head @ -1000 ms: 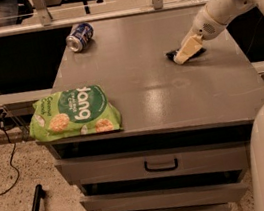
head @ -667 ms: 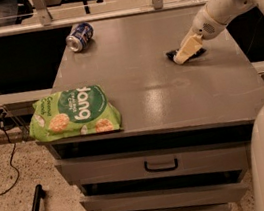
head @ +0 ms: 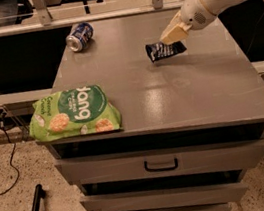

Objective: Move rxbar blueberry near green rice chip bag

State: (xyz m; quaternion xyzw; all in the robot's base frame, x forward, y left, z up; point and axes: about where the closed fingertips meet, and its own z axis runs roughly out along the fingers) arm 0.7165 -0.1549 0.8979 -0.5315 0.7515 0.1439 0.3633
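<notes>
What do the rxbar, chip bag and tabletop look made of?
The rxbar: glossy dark film, probably plastic or foil; crinkled, glinting. The chip bag: puffy printed plastic film, soft sheen. The tabletop: smooth grey, likely painted metal or laminate; broad dull reflections. The end effector is at the rxbar's upper right edge.

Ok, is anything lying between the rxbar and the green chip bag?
No: the camera view shows bare grey tabletop between rxbar blueberry and green rice chip bag. The gripper is at the bar's upper right edge.
</notes>
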